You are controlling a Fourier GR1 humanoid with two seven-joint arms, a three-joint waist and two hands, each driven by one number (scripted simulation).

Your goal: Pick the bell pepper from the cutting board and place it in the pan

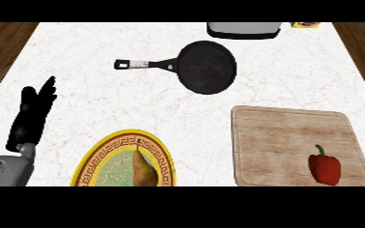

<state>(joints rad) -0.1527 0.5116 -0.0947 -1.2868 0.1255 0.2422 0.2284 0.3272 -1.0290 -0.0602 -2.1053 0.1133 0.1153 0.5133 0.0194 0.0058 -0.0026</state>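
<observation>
At far left, near lower edge: left hand [32, 113], black, on grey forearm, fingers straight and close together, pointing up-view, holding nothing, resting over white marble counter [85, 48].

Just right of it, at bottom edge: round plate [96, 157] w/ yellow patterned rim and greenish centre, partly cut off by lower edge. On plate: brownish pear-like item [143, 169], narrow end pointing up-view; can't tell exactly what it is.

Further right, mid-counter, upper half: black pan [206, 67], w/ nothing in it, handle [146, 64] sticking out to left, grip end silver/black. Pan well apart from plate and from hand.

Top centre-right, at far edge of counter: grey/white appliance [242, 29], only partly in view, just behind pan but not touching. Right of that, tiny bit of small colourful item [305, 24] at top edge, too cut off to ID.

Lower right: wooden cutting board [285, 130], light wood, rounded corners, lying flat, below-right of pan, apart from it. On board, near its lower right corner: red bell pepper [325, 168], green stem pointing up-view, lying on board surface, untouched, not yet in pan. Pepper well apart from pan and far from left hand.

Dark wood floor [353, 38] showing at both top corners beyond counter.

Right hand: nowhere in view.
</observation>
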